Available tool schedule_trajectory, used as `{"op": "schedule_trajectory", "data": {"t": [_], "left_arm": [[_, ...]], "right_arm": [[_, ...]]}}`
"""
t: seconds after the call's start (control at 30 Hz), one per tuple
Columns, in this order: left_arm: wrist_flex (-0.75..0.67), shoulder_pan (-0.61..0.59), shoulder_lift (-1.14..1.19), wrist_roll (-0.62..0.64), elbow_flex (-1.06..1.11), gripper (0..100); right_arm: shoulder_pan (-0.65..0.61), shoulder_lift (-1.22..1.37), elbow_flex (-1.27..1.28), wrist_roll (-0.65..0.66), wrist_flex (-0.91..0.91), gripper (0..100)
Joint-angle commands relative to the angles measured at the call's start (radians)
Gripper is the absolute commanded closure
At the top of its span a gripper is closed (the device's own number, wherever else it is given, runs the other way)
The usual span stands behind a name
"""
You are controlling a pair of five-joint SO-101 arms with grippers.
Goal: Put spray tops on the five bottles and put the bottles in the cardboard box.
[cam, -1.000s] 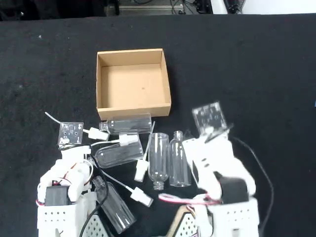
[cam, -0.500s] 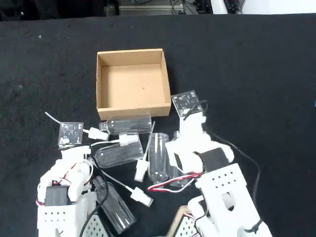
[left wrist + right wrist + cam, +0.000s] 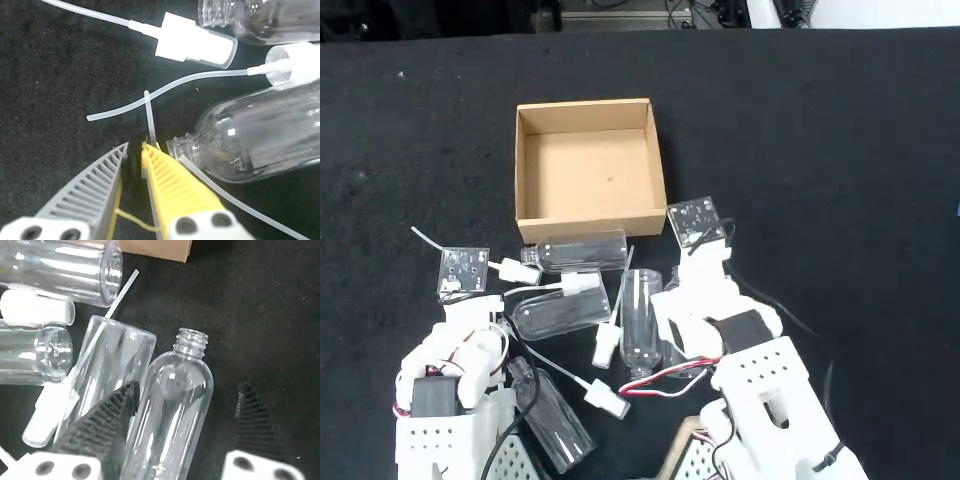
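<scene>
Your right arm (image 3: 725,320) has swung in from about 3 o'clock of the bottle pile and now sits right over its near edge. The left arm (image 3: 455,350) hasn't budged.

High view: the cardboard box (image 3: 592,221) is at 12 o'clock of the pile with no bottle in it yet. The bottles (image 3: 560,312) lie on their sides on the black table (image 3: 840,150) between the box and the arms. The spray tops (image 3: 607,345) are scattered loose among them, so nothing looks capped.

Left wrist view: the left gripper (image 3: 135,146) has its fingers nearly pressed together, just a thin slit with nothing in it. A dip tube (image 3: 149,117) brushes the tip of the yellow finger, and an open-necked bottle (image 3: 250,145) lies just beside that.

Right wrist view: the right gripper (image 3: 189,386) is spread wide and straddles the target bottle (image 3: 175,410), whose open neck points toward the box. One finger sits in the seam between it and the neighbour bottle (image 3: 107,365). The other stands off over bare table. It holds nothing yet.

My take: you're lining up the pick. Keep that inner finger in the seam so you don't roll the neighbour, and close on the middle of the body, not the neck. Clear round plastic will probably squirt out if you pinch off-centre. Leave the neck free so a tube can go in.
</scene>
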Motion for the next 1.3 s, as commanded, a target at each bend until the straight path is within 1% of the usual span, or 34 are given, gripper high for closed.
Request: {"op": "schedule_trajectory", "data": {"t": [0.0, 0.27, 0.67, 1.03, 1.13, 1.27], "left_arm": [[0.014, 0.010, -0.015, 0.002, 0.022, 97], [0.014, 0.010, -0.015, 0.002, 0.022, 97], [0.014, 0.010, -0.015, 0.002, 0.022, 97], [0.014, 0.010, -0.015, 0.002, 0.022, 97], [0.014, 0.010, -0.015, 0.002, 0.022, 97], [0.014, 0.010, -0.015, 0.002, 0.022, 97]], "right_arm": [[-0.011, 0.010, 0.001, -0.002, -0.026, 71.6], [-0.011, 0.018, -0.038, 0.002, 0.023, 71.6], [-0.011, 0.269, -0.136, -0.008, 0.017, 71.6], [-0.011, 0.321, -0.133, 0.003, 0.015, 71.6], [0.003, 0.323, -0.133, 0.057, 0.021, 71.7], [0.052, 0.323, -0.114, 0.109, 0.018, 71.7]]}}
